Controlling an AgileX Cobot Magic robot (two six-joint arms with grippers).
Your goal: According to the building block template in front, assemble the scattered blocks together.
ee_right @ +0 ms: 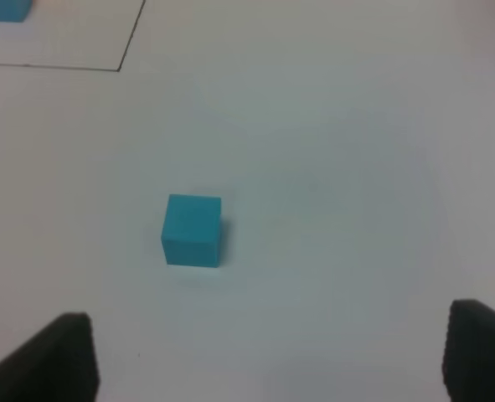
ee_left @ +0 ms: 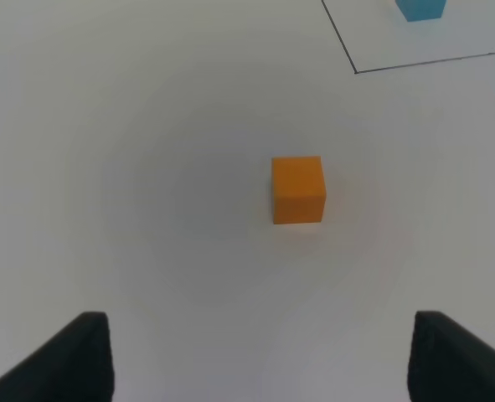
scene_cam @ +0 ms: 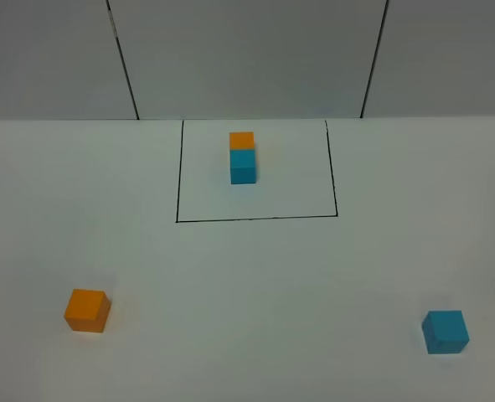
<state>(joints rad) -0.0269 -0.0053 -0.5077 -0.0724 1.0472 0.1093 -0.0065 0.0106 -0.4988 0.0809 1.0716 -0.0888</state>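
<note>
The white table (scene_cam: 247,285) fills most of the high view, with grey wall panels (scene_cam: 247,59) behind it. A black outline (scene_cam: 255,219) marks a box at the far middle of the table. Inside that box, towards its far side, lies the template (scene_cam: 243,156): an orange half at the far end joined to a teal half at the near end.

The left claw (ee_left: 264,360) shows only in its wrist view, as two dark fingertips (ee_left: 79,356) standing wide apart with bare table between them. It is released and grasps nothing. The right claw (ee_right: 268,360) is likewise spread and grasps nothing.

The orange cube (scene_cam: 87,310) sits alone at the near left of the table, well apart from the outline. In the left wrist view it lies ahead of the claw, not touching it. The blue cube (scene_cam: 445,331) sits alone at the near right, ahead of the right claw and clear of both fingertips.
</note>
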